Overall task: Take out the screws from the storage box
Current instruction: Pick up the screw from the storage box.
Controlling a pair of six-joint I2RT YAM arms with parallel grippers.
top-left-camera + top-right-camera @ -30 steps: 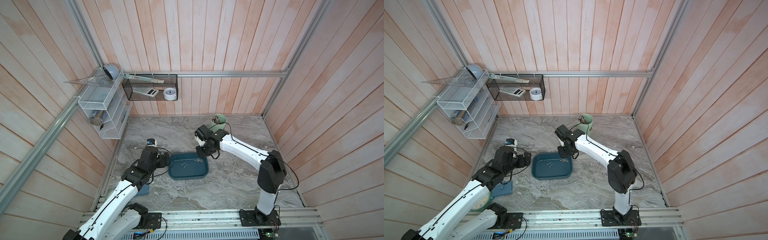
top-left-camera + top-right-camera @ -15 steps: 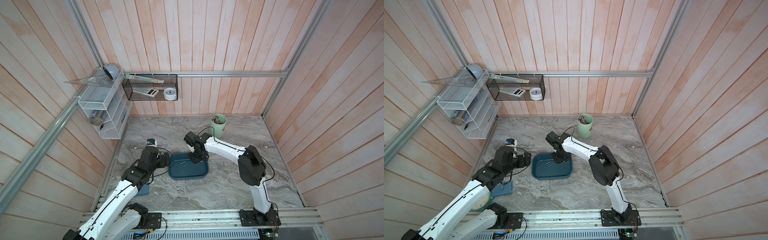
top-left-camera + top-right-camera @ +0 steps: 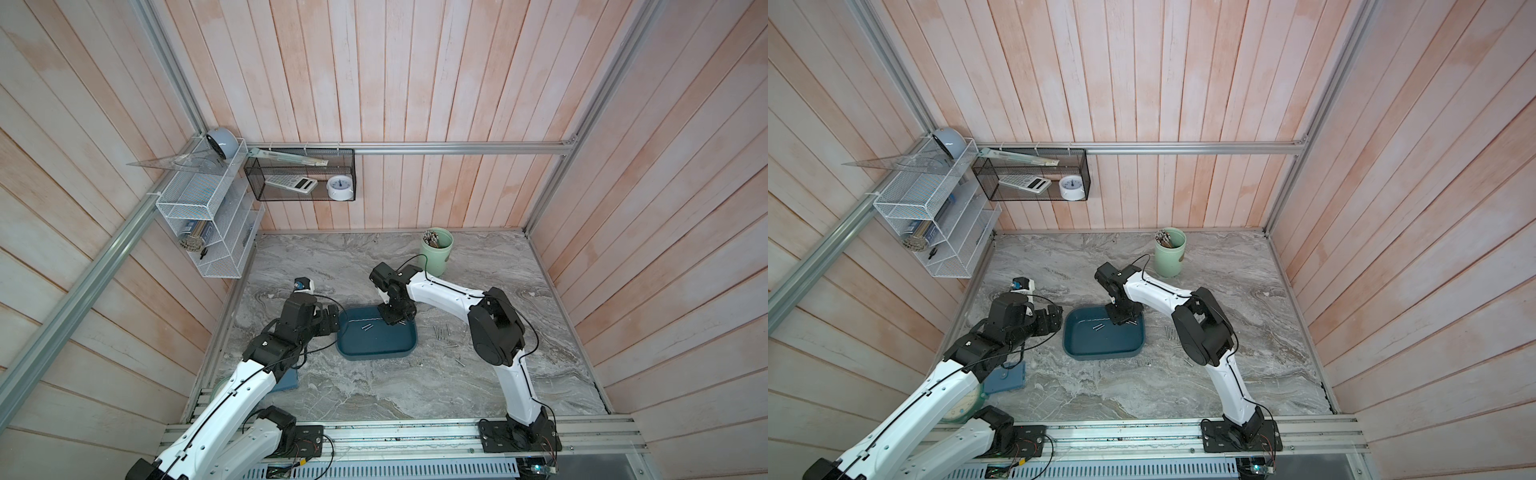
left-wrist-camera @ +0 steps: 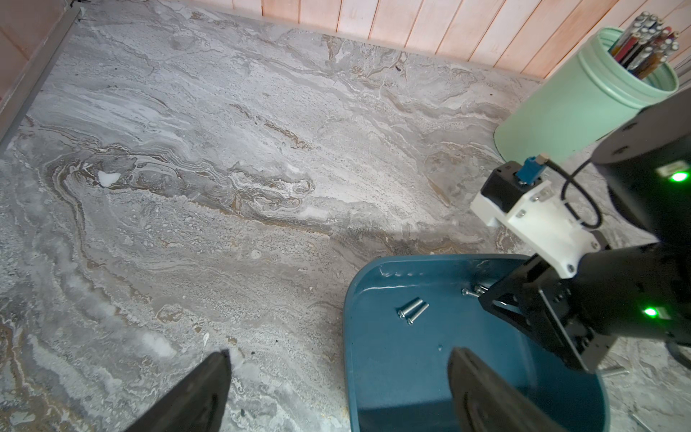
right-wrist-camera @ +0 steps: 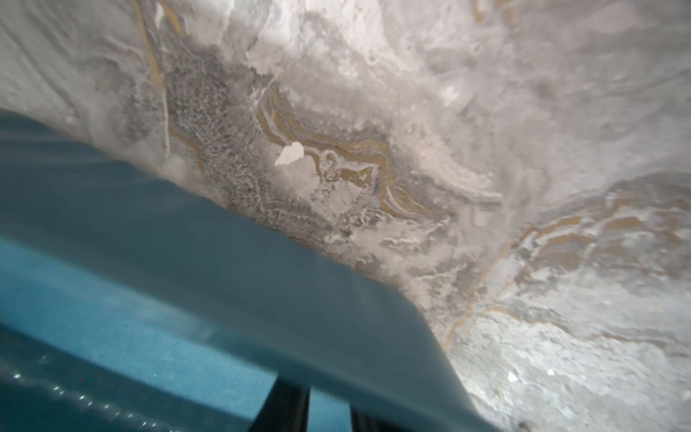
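Your blue tray (image 3: 374, 345) holding few screws (image 4: 411, 310), right gripper (image 3: 392, 321) inside, grip unclear, left gripper (image 4: 336, 392) gaping empty at nine o'clock, loose screws (image 3: 442, 332) on marble (image 3: 374, 386) at three.

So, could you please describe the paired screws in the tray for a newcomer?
On the marble table, find the teal storage box near its middle. On its open floor lie two silver screws side by side, unlike the ones by the right gripper or outside.

The dark blue storage box (image 3: 376, 349) sits flat. Two little silver screws (image 3: 366, 327) lie inside it. Loose screws (image 3: 441, 332) lie just right of it.
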